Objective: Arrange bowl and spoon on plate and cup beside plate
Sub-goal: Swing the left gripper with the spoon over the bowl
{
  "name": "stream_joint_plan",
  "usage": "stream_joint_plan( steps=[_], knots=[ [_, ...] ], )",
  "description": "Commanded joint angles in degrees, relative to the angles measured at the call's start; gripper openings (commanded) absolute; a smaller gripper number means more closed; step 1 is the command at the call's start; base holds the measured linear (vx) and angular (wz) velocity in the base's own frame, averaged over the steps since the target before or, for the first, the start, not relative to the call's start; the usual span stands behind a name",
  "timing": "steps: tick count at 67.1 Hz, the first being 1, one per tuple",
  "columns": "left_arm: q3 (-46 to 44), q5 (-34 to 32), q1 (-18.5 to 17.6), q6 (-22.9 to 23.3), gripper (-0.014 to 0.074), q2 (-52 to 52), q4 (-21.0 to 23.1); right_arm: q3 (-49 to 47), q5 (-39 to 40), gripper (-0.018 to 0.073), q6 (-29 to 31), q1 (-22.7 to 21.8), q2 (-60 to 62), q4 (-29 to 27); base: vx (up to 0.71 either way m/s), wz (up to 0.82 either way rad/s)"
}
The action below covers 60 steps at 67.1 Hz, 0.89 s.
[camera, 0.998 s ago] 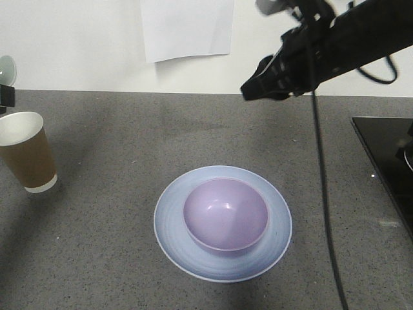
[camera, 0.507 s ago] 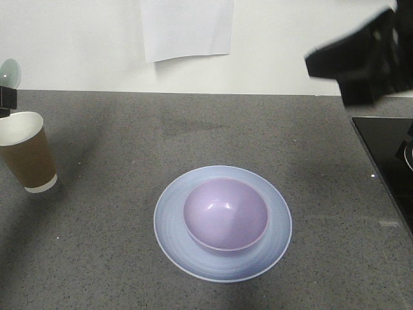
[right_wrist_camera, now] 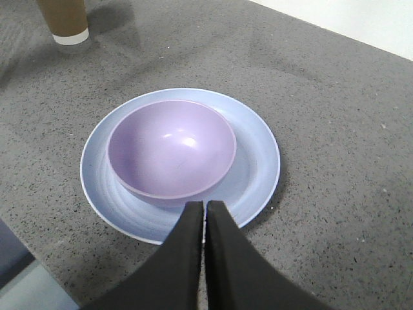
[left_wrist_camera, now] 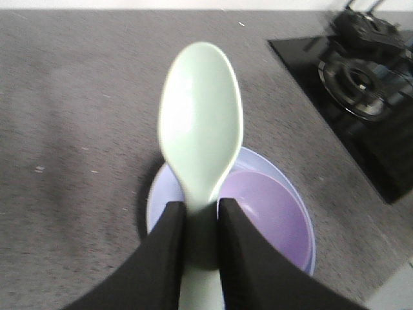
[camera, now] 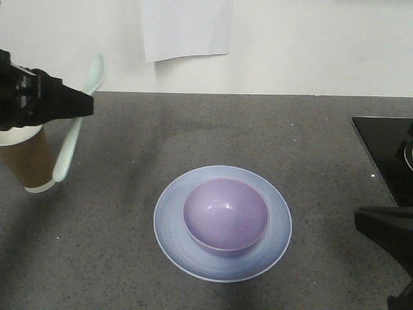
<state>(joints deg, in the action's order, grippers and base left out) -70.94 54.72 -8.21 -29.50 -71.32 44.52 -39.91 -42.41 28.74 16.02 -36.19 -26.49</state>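
Left wrist view showed the left pincer clamped on the spoon, with the bowl on the plate beyond its tips. The right pincer sat together, seemingly empty, off to the right of the plate.

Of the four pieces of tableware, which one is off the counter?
The spoon: the left gripper holds it in the air. The bowl sits on the plate, and plate and cup rest on the counter.
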Motion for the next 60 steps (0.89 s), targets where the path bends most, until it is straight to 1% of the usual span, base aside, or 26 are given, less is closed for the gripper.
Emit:
stream_joint_plan(
  steps=[1, 10, 11, 14, 19, 20, 25, 31, 32, 36, 41, 50, 53, 60],
  knots=[
    [-1.4, -1.6, -3.0, -0.9, -0.0007, -1.8, 4.1, -0.1, 5.4, -0.0004, -0.6, -0.1, 1.5, -0.4, 0.0, 0.0],
    [-1.5, -3.3, -8.8, -0.9, -0.0007, -5.6, 4.0, 0.0, 5.4, -0.0004, -0.6, -0.1, 1.6, -0.1, 0.0, 0.0],
    [-1.8, -3.3, -9.1, -0.9, -0.0007, -6.0, 3.8, 0.0, 5.4, -0.0004, -0.6, -0.1, 1.6, 0.0, 0.0, 0.0],
    [-3.3, -3.3, -11.5, -0.8, -0.0007, -7.6, 2.9, 0.0, 5.4, -0.0004, -0.6, -0.1, 1.6, 0.2, 0.0, 0.0],
    [-6.6, -2.9, -15.1, 0.8, -0.0007, -10.2, 0.4, 0.0, 5.4, -0.0004, -0.6, -0.1, 1.6, 0.5, 0.0, 0.0],
    [-7.5, -2.8, -15.4, 1.6, -0.0007, -10.7, -0.6, 0.0, 5.4, -0.0004, -0.6, -0.1, 1.6, 0.5, 0.0, 0.0],
    [-12.5, -1.6, -19.2, 4.7, -0.0007, -13.4, -5.1, 0.0, 5.4, -0.0004, -0.6, -0.1, 1.6, 0.6, 0.0, 0.0],
    [-18.6, 1.5, -23.0, 9.7, -0.0007, -17.1, -13.6, 0.0, 5.4, -0.0004, -0.6, -0.1, 1.6, 0.6, 0.0, 0.0],
    [-19.0, 2.1, -23.5, 10.4, -0.0007, -17.4, -14.2, 0.0, 5.4, -0.0004, -0.6, -0.1, 1.6, 0.6, 0.0, 0.0],
    [-22.0, 4.9, -25.9, 12.8, -0.0007, -20.2, -19.3, 0.1, 5.4, -0.0004, -0.6, -0.1, 1.6, 0.6, 0.0, 0.0],
    [-23.3, 7.7, -27.8, 14.8, -0.0007, -22.7, -23.1, 0.1, 5.4, -0.0004, -0.6, -0.1, 1.6, 0.6, 0.0, 0.0],
    [-23.3, 11.2, -30.0, 16.3, -0.0007, -25.6, -27.2, 0.1, 5.4, -0.0004, -0.6, -0.1, 1.6, 1.0, 0.0, 0.0],
    [-23.3, 11.5, -30.5, 16.4, -0.0007, -26.3, -27.9, 0.1, 5.4, -0.0004, -0.6, -0.1, 1.6, 1.0, 0.0, 0.0],
    [-23.3, 11.0, -30.9, 16.6, -0.0007, -27.6, -27.8, 0.1, 5.5, -0.0004, -0.6, -0.1, 1.6, 1.0, 0.0, 0.0]
  ],
)
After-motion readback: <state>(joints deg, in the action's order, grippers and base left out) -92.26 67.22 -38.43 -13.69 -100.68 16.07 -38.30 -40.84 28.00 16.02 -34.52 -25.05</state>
